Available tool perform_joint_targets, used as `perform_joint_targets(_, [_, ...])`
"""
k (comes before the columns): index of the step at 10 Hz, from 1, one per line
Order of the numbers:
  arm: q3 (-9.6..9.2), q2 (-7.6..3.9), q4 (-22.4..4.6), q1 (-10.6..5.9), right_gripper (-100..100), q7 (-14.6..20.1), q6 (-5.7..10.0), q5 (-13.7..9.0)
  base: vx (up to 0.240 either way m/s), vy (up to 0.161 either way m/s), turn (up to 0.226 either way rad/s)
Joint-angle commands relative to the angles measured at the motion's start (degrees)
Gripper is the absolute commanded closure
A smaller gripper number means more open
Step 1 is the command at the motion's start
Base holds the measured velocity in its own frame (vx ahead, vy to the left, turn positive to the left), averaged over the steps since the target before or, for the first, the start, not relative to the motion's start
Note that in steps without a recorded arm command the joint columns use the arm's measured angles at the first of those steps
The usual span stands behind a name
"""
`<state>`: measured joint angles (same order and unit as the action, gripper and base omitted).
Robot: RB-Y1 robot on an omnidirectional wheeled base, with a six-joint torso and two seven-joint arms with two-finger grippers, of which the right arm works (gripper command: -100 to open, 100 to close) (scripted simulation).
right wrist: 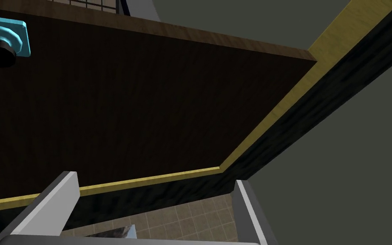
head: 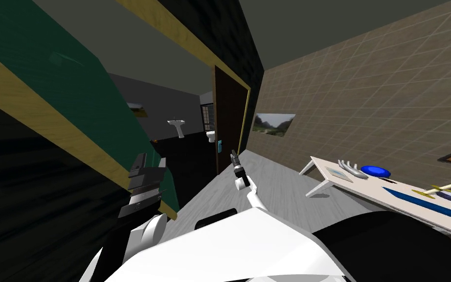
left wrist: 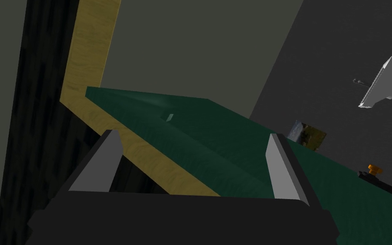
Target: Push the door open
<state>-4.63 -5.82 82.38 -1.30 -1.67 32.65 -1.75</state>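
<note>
The dark brown door (head: pixel 228 112) stands partly open.

The left gripper (left wrist: pixel 194 134) is a dark matte box bearing two thin, light grey fingers (left wrist: pixel 282 170), flat blades with slanted tips. The right gripper (right wrist: pixel 154 178) looks alike. The right forearm (head: pixel 254 195) is slim and white with a black wrist. The left arm (head: pixel 152 230) has a rounded white shell.

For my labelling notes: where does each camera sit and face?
Head view: on the head, looks down and forward at the brown door; right claw shows.
Left wrist view: on left hand, faces green door; left claw open.
Right wrist view: on right hand, faces the brown door; right claw open.
Head and right wrist share that door.
</note>
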Motion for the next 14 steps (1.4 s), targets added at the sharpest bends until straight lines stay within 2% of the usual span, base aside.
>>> perform_joint_targets(1, [-0.18,0.24,-1.7,-0.68,-100,-0.1,0.29,0.0,0.048,-0.083,0.033])
perform_joint_targets(6, [-0.98,0.44,-9.8,-5.71,-100,0.6,-0.16,-0.8,0.056,-0.106,0.093])
perform_joint_targets(7, [-0.98,0.44,-10.0,-5.71,-100,0.6,-0.16,-0.8,0.042,-0.085,0.044])
perform_joint_targets(14, [-2.07,0.99,-21.2,-12.53,-100,1.6,-0.77,-1.8,0.049,-0.109,0.095])
